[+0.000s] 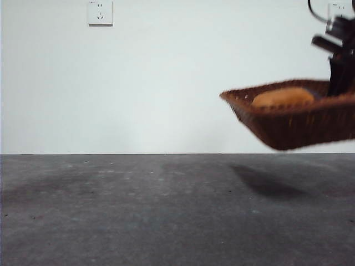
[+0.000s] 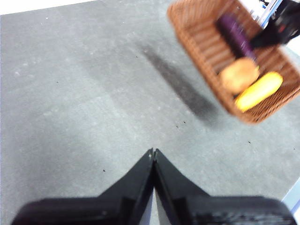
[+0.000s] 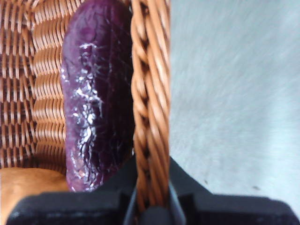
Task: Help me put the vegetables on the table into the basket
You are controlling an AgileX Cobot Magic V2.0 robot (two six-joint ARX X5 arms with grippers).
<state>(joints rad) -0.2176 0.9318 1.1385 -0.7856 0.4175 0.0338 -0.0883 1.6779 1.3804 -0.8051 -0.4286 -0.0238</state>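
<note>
The brown wicker basket (image 1: 294, 124) hangs tilted in the air above the table (image 1: 138, 210) at the right, casting a shadow below it. My right gripper (image 3: 151, 197) is shut on its braided rim (image 3: 150, 93), one jaw inside and one outside. Inside lie the purple eggplant (image 3: 96, 103), the brown potato (image 2: 239, 75) and the yellow corn (image 2: 258, 90). From the front only the potato (image 1: 283, 97) shows over the rim, with the right gripper (image 1: 338, 88) behind it. My left gripper (image 2: 153, 152) is shut and holds nothing, well away from the basket (image 2: 201, 47) over bare table.
A white wall with a power outlet (image 1: 100, 12) stands behind the table. The table's edge (image 2: 293, 194) lies close past the basket in the left wrist view.
</note>
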